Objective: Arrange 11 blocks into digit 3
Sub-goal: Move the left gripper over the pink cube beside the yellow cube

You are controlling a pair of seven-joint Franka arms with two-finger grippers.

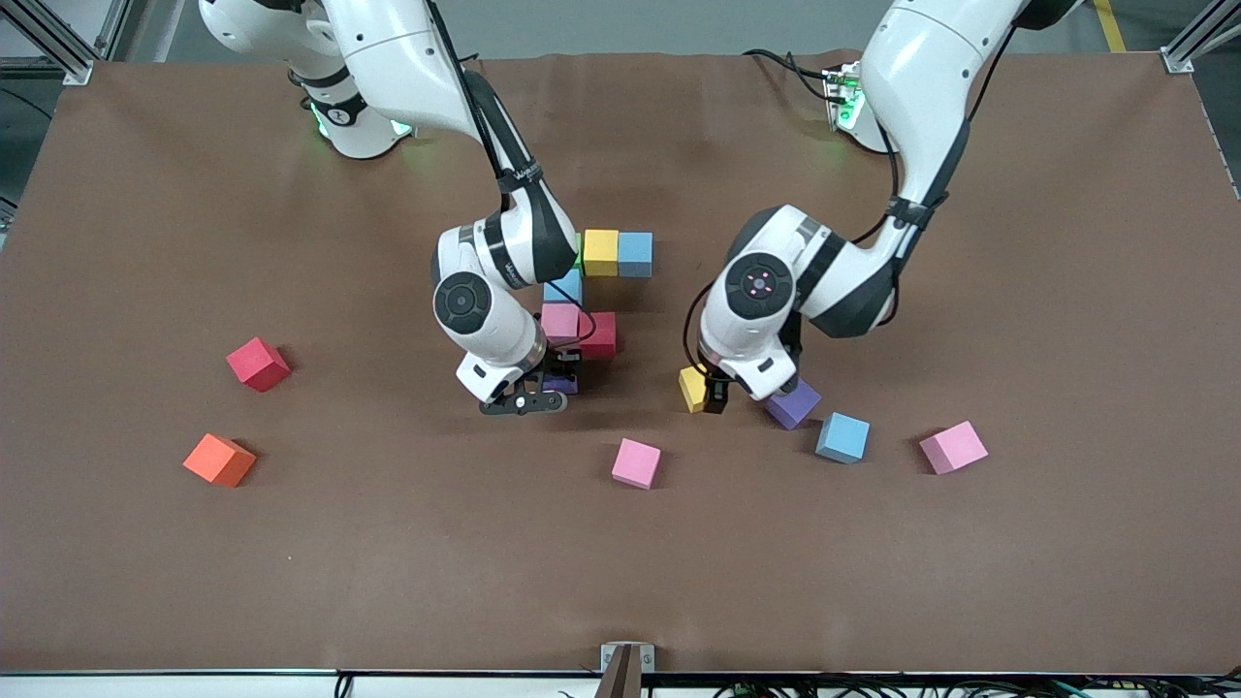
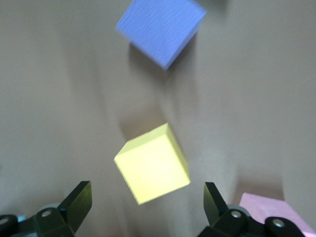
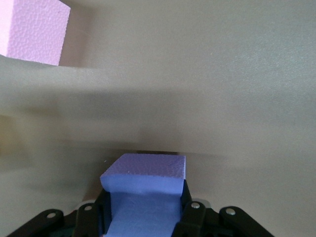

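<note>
Gripping a purple foam cube (image 3: 144,170), the right gripper (image 1: 543,388) is setting it beside the partly built digit 3 (image 1: 591,291), against the pink cube (image 1: 559,320) and red cube (image 1: 601,334); next comes releasing it flush. Spread wide and holding nothing, the left gripper (image 2: 143,210) is hovering over a loose yellow foam cube (image 2: 153,165) (likely the next pick). A second purple cube (image 1: 793,403) sits close beside, and an orange cube (image 1: 219,460) lies well apart.

No text, label or number can be read with any certainty. The right arm (image 1: 514,194) carries a small line of white print on its black cable sleeve — too small to make out.
</note>
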